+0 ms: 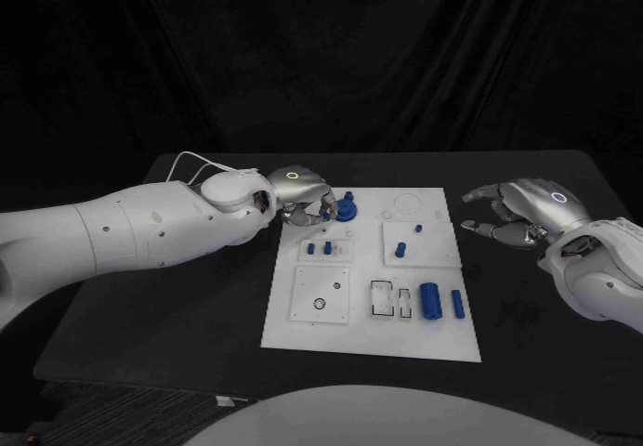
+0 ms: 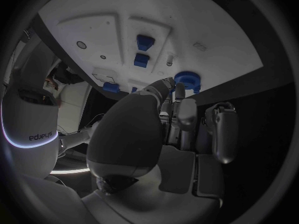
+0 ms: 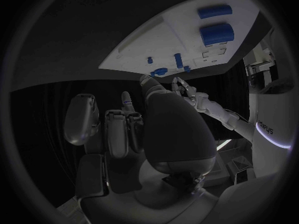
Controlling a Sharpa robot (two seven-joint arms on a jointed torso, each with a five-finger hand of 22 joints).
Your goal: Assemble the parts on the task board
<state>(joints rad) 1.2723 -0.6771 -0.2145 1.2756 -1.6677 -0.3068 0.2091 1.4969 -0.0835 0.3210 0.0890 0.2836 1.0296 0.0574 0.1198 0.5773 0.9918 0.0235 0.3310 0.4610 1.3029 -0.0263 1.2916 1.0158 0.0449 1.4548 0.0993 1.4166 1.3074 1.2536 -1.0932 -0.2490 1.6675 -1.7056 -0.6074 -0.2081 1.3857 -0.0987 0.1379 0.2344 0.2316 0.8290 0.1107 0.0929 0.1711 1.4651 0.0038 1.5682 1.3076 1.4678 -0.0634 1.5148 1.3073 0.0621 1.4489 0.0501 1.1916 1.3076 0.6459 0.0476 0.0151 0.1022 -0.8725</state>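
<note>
1. The left hand (image 1: 303, 197) reached over the far left corner of the task board (image 1: 306, 336), its fingers (image 2: 163, 87) bunched close together right beside a blue gear-shaped part (image 1: 347, 210). Whether they actually pinched it could not be told; the left wrist view showed the fingertips next to the gear's rim (image 2: 187, 79).
2. The task board lay in the middle of the black table (image 1: 175, 316). Two small blue pegs (image 1: 321, 248) stood just nearer than the gear, and two more blue pegs (image 1: 400, 248) stood on a raised square plate to their right.
3. At the near right part of the board lay a large blue cylinder (image 1: 430, 300) with a thinner blue cylinder (image 1: 458, 304) beside it.
4. The right hand (image 1: 520, 212) hovered just off the board's far right edge, fingers apart and loosely curved, holding nothing.
</note>
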